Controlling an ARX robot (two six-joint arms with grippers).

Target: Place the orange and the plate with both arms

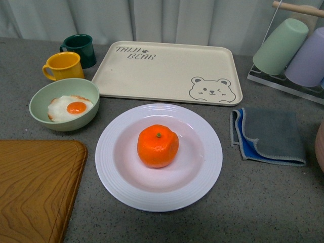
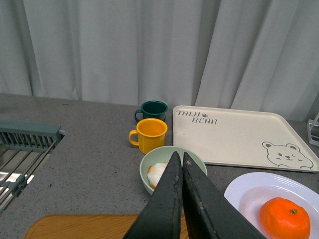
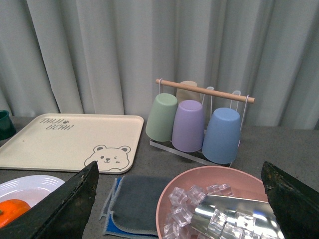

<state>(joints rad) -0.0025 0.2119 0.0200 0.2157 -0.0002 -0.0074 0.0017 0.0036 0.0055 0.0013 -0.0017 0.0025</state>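
1. Now, L claw: shut tight, fingers pressed flat together, nothing btw them. It hangs over the worktop's left part, w/ the green bowl just past its tips.
2. R claw: wide open and empty, fingers spread far apart. Below the gap sits a pink bowl of ice w/ a metal scoop, at the worktop's right edge.
3. Key relation: the orange sits dead ctr in the plate, stem dot up. The plate is mid-worktop, toward the near edge. So both lie inward of the claws: rightward from L, leftward from R.
4. Nearer arm, my guess: L. Its cam takes in the whole orange; R's cam catches only part of it.
5. Axis: the orange is round and a bit squat, so no long axis and any grip angle would do. L would have to open first.
6. Surface: grey speckled worktop, flat, prob. not slippery.
7. Room:
   - Green bowl just beside the plate's left rim, not touching.
   - Tray just behind the far rim.
   - Cloth near on the right.
   - Board at the near-left corner.
   - Bare worktop shows toward the near-right corner.
   - Risk: tilt the plate and the orange rolls.
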